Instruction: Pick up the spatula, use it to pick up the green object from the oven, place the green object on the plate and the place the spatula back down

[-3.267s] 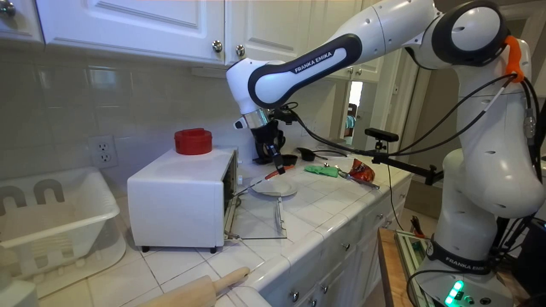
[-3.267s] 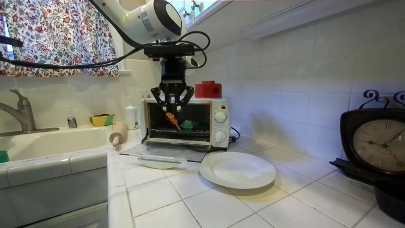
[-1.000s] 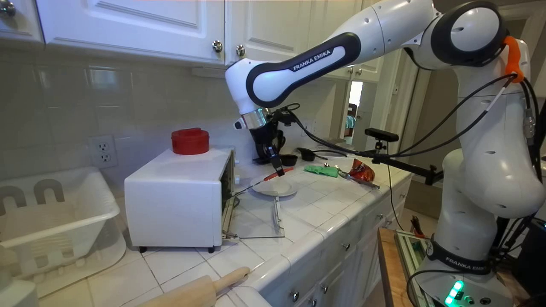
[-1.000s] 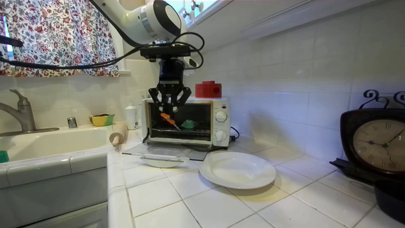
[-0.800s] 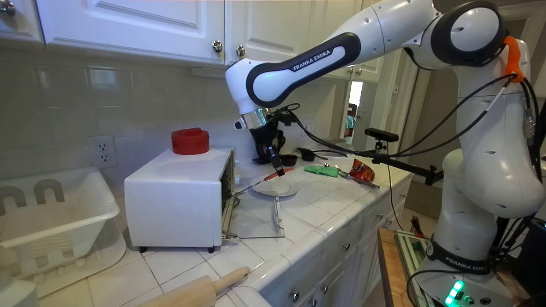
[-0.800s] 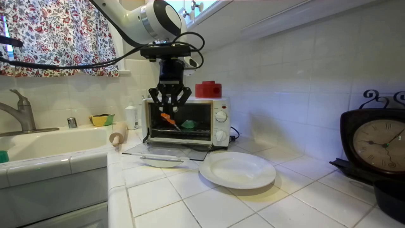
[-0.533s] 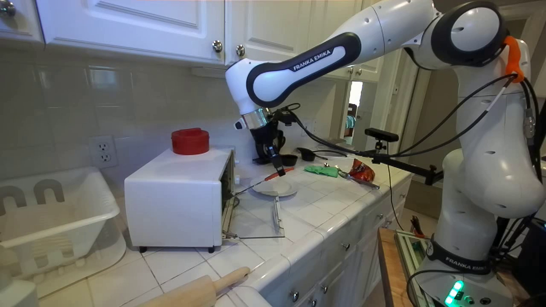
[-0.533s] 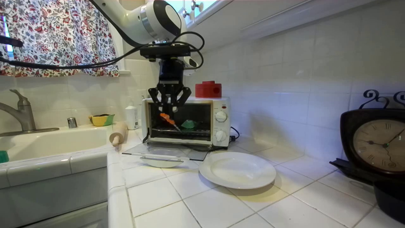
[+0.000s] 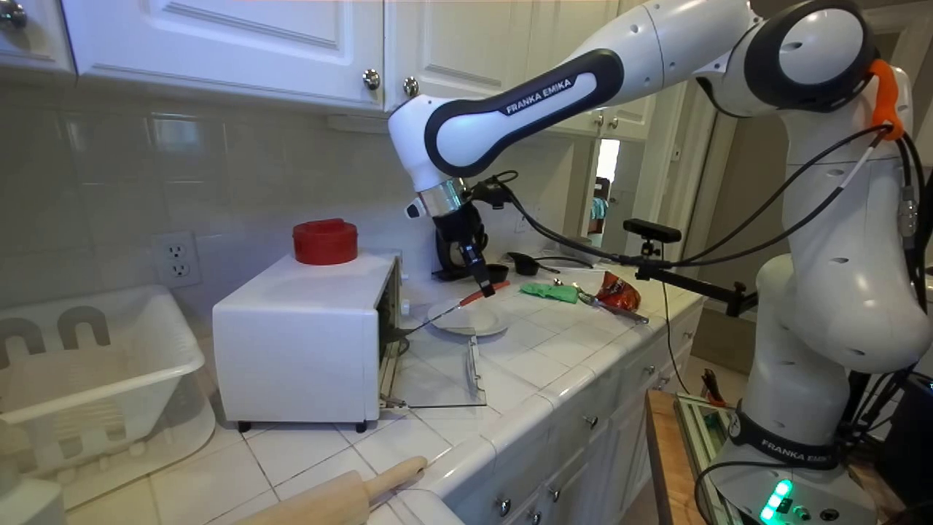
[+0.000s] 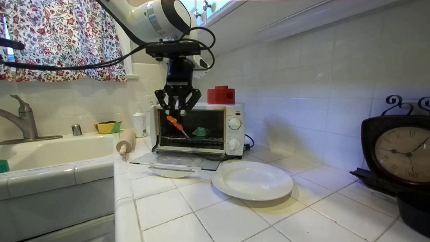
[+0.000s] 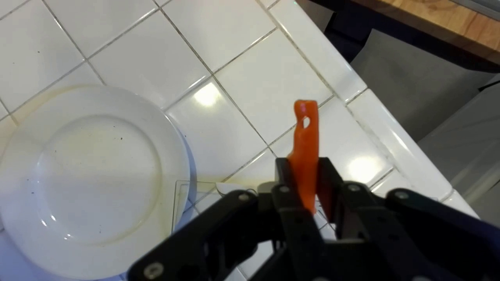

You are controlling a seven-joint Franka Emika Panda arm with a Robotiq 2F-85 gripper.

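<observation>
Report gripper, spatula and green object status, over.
Gripper shut on spatula. Green object inside oven, not on plate; spatula contact unclear. Lowered oven door juts out front, possible snag.

Rolling pin, dish rack, clock; seemingly a crumpled red packet.

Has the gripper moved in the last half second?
Yes. In an exterior view, the gripper has shifted slightly rightward and up in the picture, farther from the oven, which sits where it did.
</observation>
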